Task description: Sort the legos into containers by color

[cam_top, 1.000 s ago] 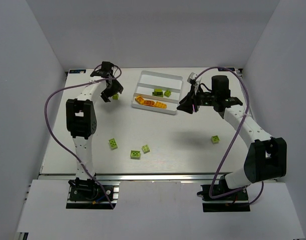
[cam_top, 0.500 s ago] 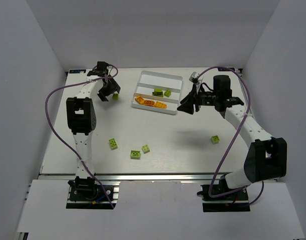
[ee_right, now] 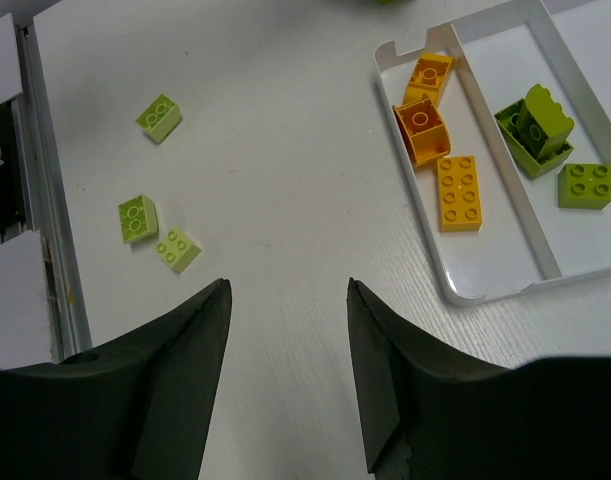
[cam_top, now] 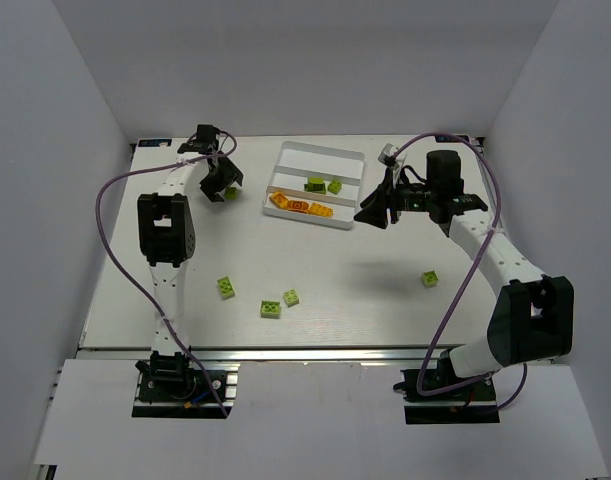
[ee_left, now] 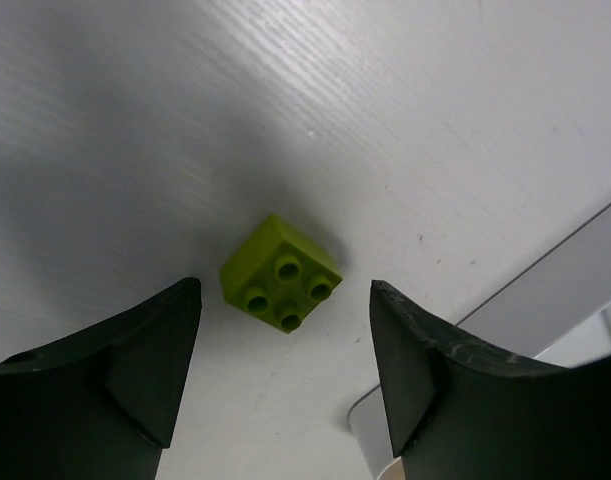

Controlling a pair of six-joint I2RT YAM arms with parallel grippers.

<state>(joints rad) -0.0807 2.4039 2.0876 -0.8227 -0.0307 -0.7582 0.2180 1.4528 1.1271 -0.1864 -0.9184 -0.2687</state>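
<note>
- The lime green 2x2 lego (ee_left: 282, 273) lies centred between the left gripper's (ee_left: 285, 290) spread fingers, untouched, its corners turned toward them.
- The right gripper (ee_right: 288, 290), spread and empty, is well apart.

the left arm (cam_top: 163, 270) and right arm (cam_top: 495, 262) have white links and black joint housings, with a purple cable (cam_top: 97, 215) looping along each. the left pincer (ee_left: 283, 300) and right pincer (ee_right: 287, 290) carry broad, curved, matte-black fingers (ee_left: 115, 390).
</note>
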